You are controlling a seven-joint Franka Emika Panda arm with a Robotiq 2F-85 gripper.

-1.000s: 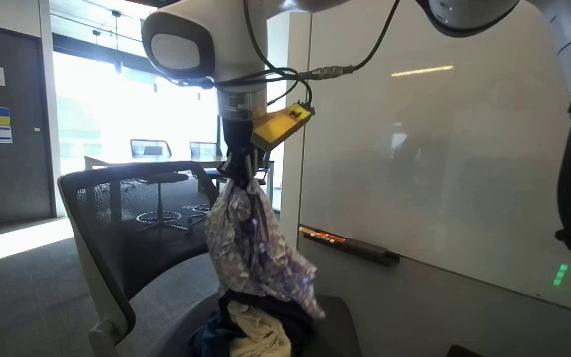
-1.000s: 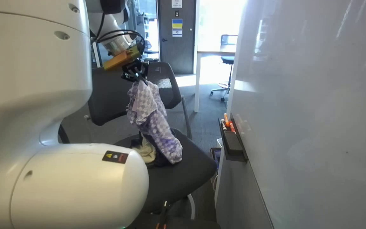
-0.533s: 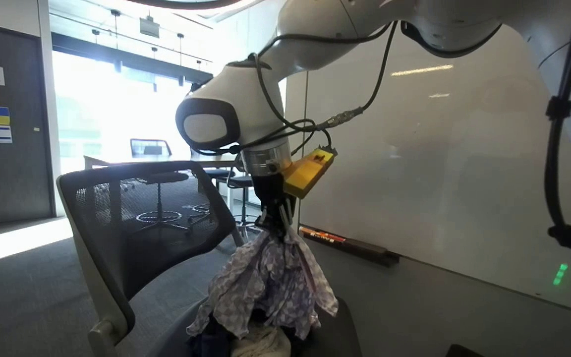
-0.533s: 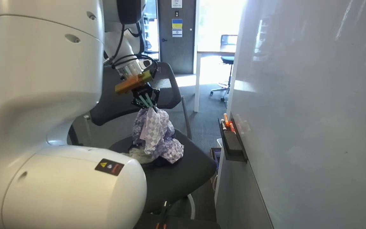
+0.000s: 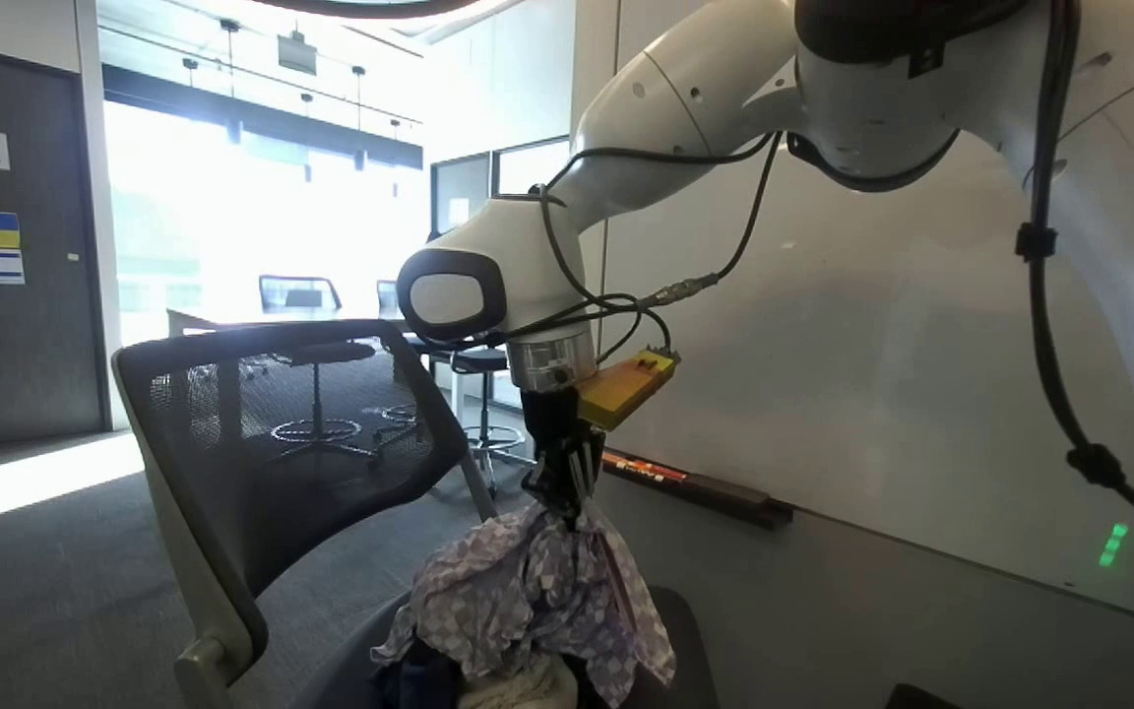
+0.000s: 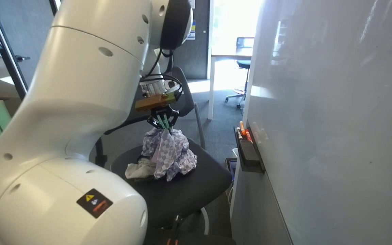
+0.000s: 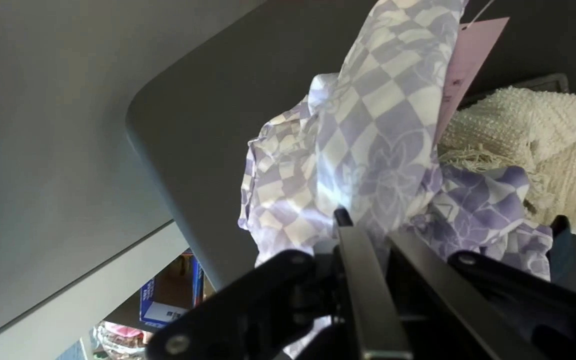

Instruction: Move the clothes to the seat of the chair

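The pincer points downward above the chair seat, closed on the gathered upper part of the patterned cloth. Holding the cloth at one high point lets the remainder hang in loose folds; the lower folds appear to rest on the seat and on the dark jacket and the cream knit, both partly covered. All three are well inside the seat's near edge, a placement that should guard against sliding off. The step in hand is judged to be final placement: lower until the cloth slackens, then open the pincer and lift straight up. A fold caught in the pincer could drag the cloth off the seat.
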